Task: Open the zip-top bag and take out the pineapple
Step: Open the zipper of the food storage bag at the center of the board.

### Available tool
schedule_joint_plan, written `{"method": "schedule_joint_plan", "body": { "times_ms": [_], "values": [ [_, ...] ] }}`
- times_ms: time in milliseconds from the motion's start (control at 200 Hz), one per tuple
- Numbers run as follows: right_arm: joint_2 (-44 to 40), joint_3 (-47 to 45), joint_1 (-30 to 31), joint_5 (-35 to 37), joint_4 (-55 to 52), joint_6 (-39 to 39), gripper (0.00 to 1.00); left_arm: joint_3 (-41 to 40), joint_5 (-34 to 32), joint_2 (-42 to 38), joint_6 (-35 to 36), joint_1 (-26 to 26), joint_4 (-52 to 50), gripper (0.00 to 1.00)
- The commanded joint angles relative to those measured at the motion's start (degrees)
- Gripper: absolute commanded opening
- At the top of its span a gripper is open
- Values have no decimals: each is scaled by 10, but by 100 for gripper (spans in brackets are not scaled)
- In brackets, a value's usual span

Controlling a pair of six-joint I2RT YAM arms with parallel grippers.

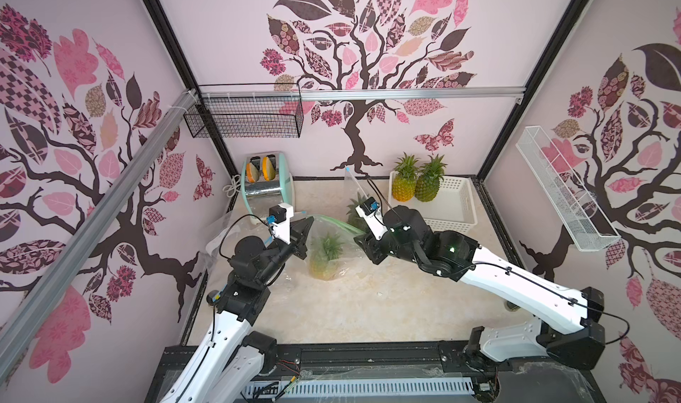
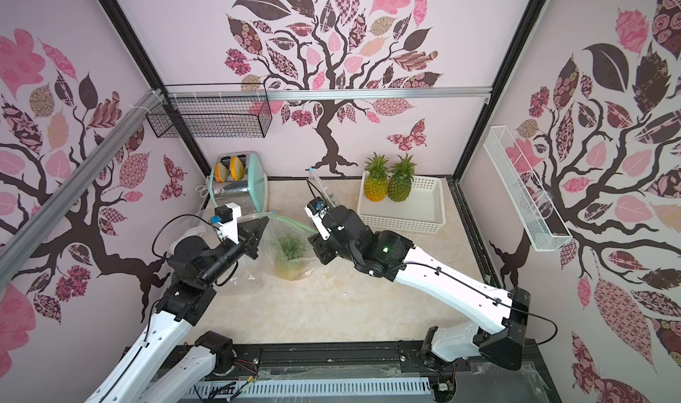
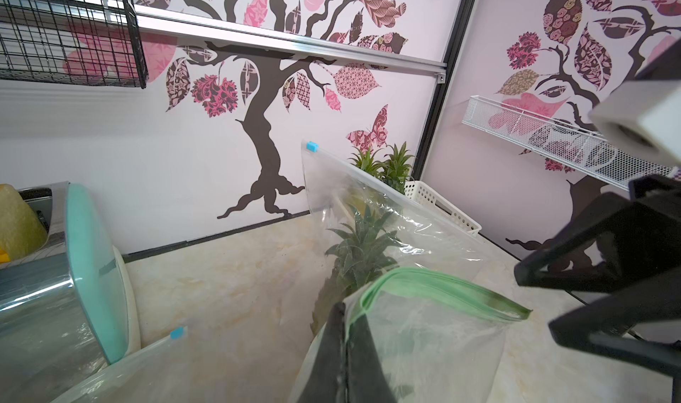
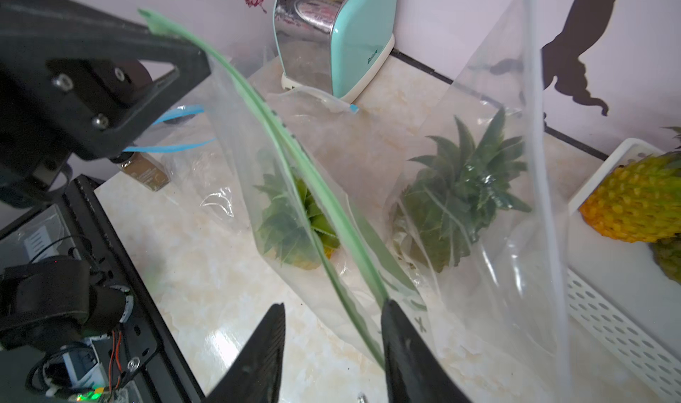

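Observation:
The zip-top bag [image 1: 331,241] [image 2: 283,241] is clear with a green zip strip [image 4: 258,99] and hangs upright mid-table. The pineapple [image 1: 325,259] [image 2: 289,259] [image 4: 291,220] stands inside it, leaves up. My left gripper [image 1: 309,220] [image 3: 344,307] is shut on the bag's top corner beside the strip. My right gripper [image 1: 359,237] [image 4: 333,305] is open at the strip's other end. The two green lips have parted. One lip runs between the open jaws, and the other ends at one fingertip [image 4: 387,309].
A second clear bag [image 1: 353,187] [image 4: 479,161] with a blue slider holds another pineapple just behind. A white basket [image 1: 460,213] with two pineapples stands at the back right, and a mint toaster [image 1: 271,189] at the back left. An empty bag [image 3: 129,368] lies by the toaster.

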Motion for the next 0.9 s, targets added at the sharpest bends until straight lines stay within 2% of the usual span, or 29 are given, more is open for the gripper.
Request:
{"method": "schedule_joint_plan", "body": {
  "times_ms": [0,190,460,890],
  "values": [
    [13,31,-12,-7,3,-16,45,-3,5,-7,-1,3,11,0],
    [50,49,-14,-31,-10,-35,45,-2,4,-7,0,3,10,0],
    [61,44,-14,-60,-16,-38,45,-3,3,-11,3,3,8,0],
    [50,64,-21,-13,-9,-45,45,-4,1,-14,4,3,4,0]
  ]
}}
